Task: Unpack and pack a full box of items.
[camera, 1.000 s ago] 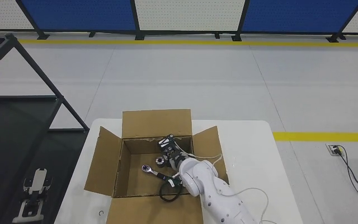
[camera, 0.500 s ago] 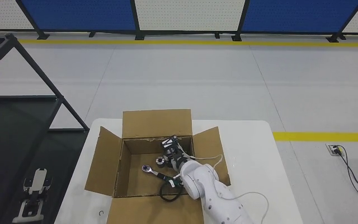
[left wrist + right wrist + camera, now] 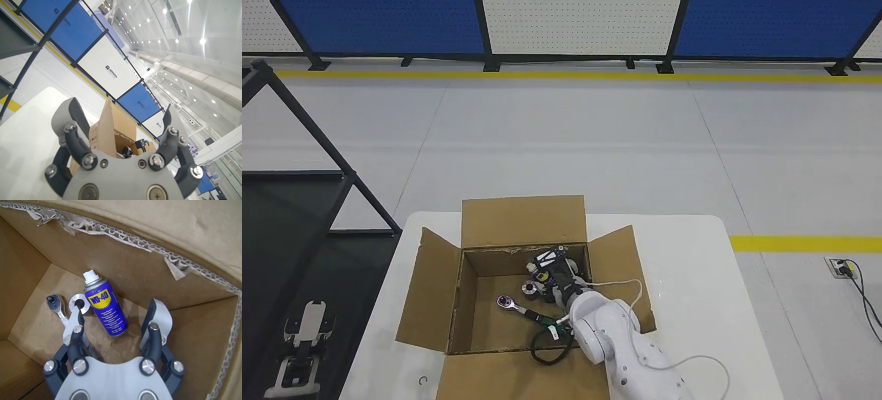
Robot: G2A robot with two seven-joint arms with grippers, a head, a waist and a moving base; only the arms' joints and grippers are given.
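An open cardboard box (image 3: 474, 312) stands on the white table (image 3: 692, 300). Inside it a blue spray can (image 3: 105, 308) with a white cap leans near the far wall. Beside the can lie a silver metal ring (image 3: 79, 303) and the head of a ratchet wrench (image 3: 53, 301), also seen from above as ratchet wrench (image 3: 510, 300). My right gripper (image 3: 115, 311) is down inside the box, open, its fingers on either side of the can's lower end without touching it. My left gripper (image 3: 122, 109) is open and holds nothing, tilted upward beside the box (image 3: 113, 125).
A black cable loop (image 3: 547, 345) hangs from the right arm over the box. The box flaps (image 3: 422, 290) stand outward on all sides, with torn edges (image 3: 132, 239). A black metal rack (image 3: 302, 200) stands left of the table.
The right arm has shifted slightly to the right and deeper into the box, closer around the spray can. The items in the box have not moved.
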